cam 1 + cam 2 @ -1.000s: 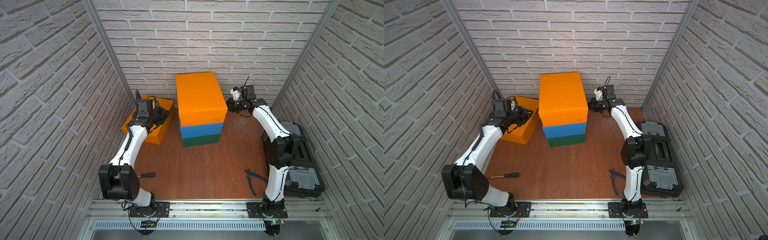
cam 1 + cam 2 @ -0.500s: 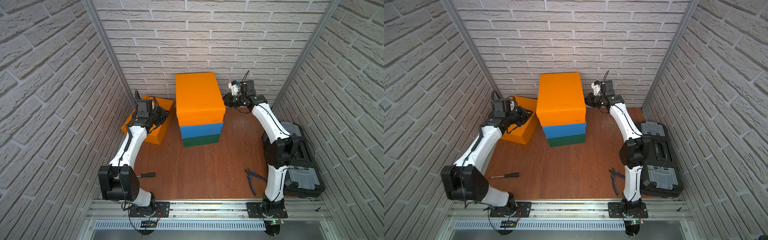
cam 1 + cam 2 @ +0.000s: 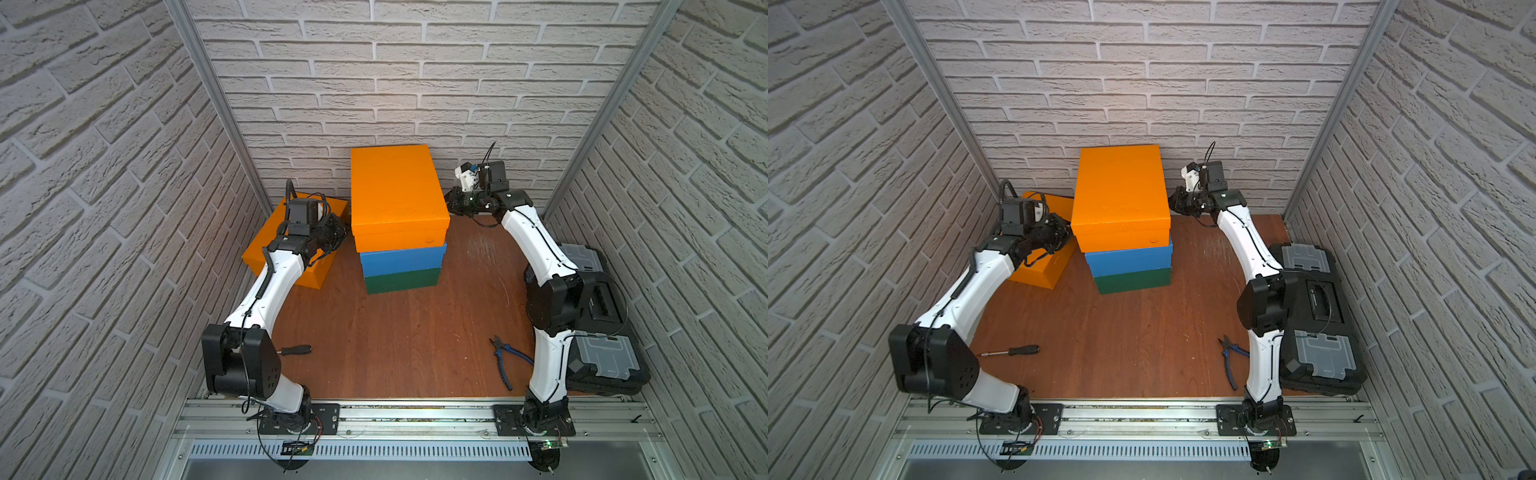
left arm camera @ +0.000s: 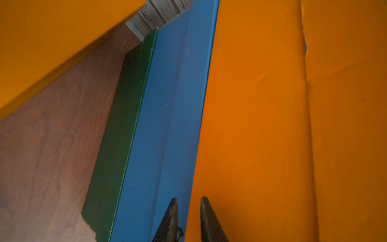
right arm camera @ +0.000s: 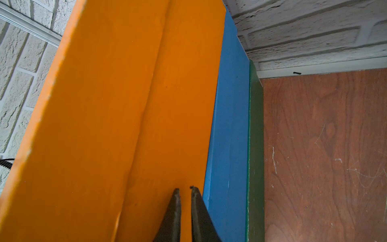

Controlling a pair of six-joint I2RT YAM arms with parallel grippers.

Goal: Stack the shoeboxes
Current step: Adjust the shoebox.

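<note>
Both top views: right pincer, nearly closed and empty, now higher beside top orange shoebox

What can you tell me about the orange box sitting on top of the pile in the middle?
The top orange box is a plain rectangular cardboard shoebox with a fitted lid, closed, lying flat with its long side running toward the back wall. It rests on the blue box, which sits on the dark green box. It overhangs the blue box slightly at the front. The left gripper and right gripper point nearly closed tips at its two long sides; whether they touch is unclear.
</note>
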